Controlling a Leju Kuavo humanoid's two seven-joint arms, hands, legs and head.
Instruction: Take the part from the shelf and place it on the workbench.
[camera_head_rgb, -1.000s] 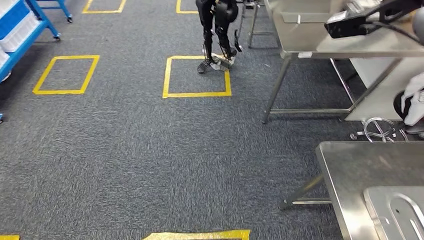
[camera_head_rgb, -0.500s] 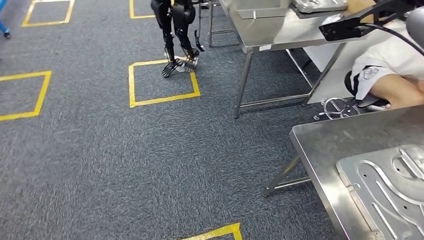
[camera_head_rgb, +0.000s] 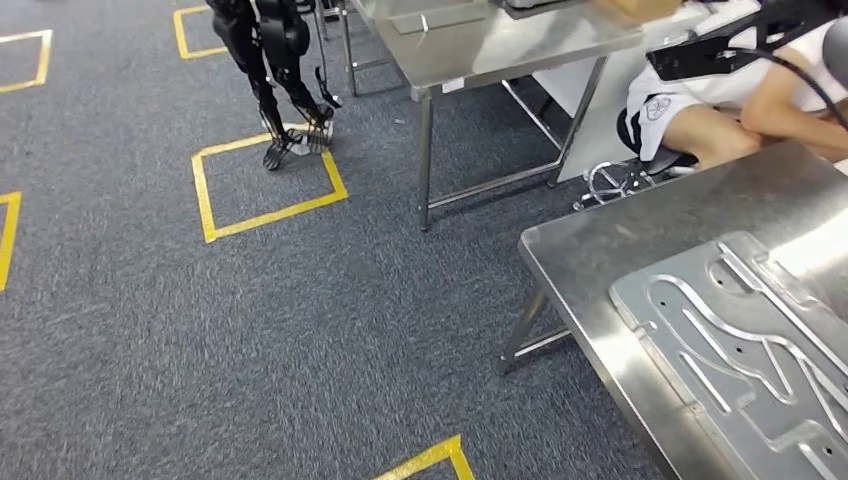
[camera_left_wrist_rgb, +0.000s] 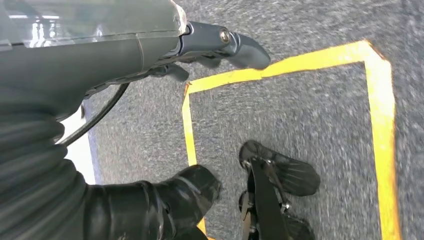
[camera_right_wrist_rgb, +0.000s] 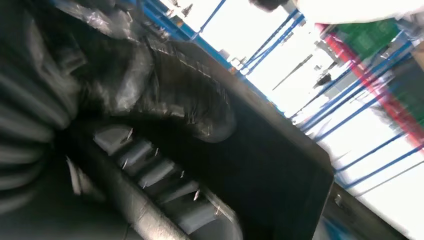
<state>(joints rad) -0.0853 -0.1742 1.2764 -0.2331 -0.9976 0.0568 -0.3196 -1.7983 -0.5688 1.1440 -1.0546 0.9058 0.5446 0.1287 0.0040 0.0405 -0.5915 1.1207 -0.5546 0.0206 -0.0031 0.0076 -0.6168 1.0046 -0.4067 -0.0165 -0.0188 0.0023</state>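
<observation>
Grey carpet floor (camera_head_rgb: 200, 330) takes most of the head view, with a yellow taped square (camera_head_rgb: 265, 185) at about 10 o'clock from the middle and further taped corners at the edges. At 4 o'clock stands the steel workbench surface (camera_head_rgb: 640, 230). A large silver grooved metal plate (camera_head_rgb: 740, 360) lies flat on it, running off the frame at 5 o'clock. A second steel table (camera_head_rgb: 480, 40) stands at 12 to 1 o'clock, well apart from the surface. A seated person (camera_head_rgb: 720, 110) is at 2 o'clock, just beyond the surface's far edge, with a black bar (camera_head_rgb: 720, 50) crossing in front of them. At 11 o'clock another dark legged robot (camera_head_rgb: 275, 90) stands at the far corner of the taped square.

The left hand (camera_left_wrist_rgb: 100, 60) hangs over the carpet and yellow tape. Its fingers (camera_left_wrist_rgb: 240, 47) are stretched out and well apart from the thumb, with nothing between them.

In the right wrist view, which is blurred, the right hand (camera_right_wrist_rgb: 150, 125) holds the part (camera_right_wrist_rgb: 270, 165), a dark flat panel. The thumb lies pressed on its face and the fingers run along beneath its edge. The part is therefore in the right hand, with bright blue shelving (camera_right_wrist_rgb: 320, 100) behind it. It does not touch the surface.
</observation>
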